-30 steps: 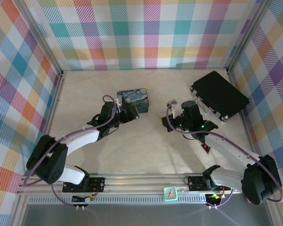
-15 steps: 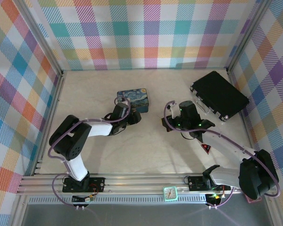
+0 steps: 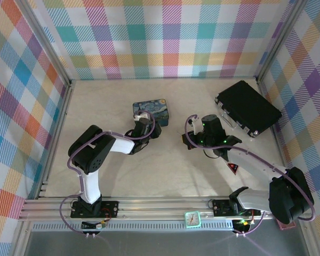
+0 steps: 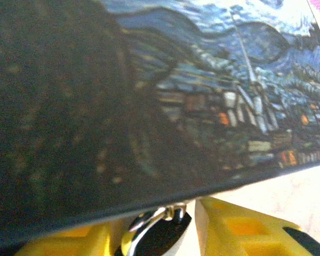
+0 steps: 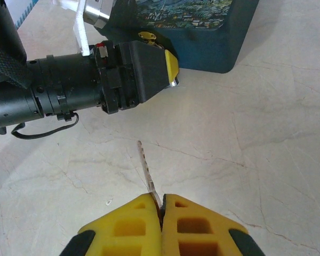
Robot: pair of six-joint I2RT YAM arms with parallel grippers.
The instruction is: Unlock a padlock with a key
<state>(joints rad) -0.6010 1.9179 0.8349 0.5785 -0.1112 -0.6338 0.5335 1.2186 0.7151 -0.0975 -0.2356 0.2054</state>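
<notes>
Pale marbled surface, plaid walls. Left end effector: closing on small dark padlock with silvery shackle, pressed against blue painted tin. Right end effector: closed on thin grey metal key, well apart. Risk: keyhole unseen; a misaligned blade may skid and twist the key.

No legible text, brand or number is found on any surface. The small green-framed dial on the front rail possibly carries figures, but they are too small to read.
</notes>
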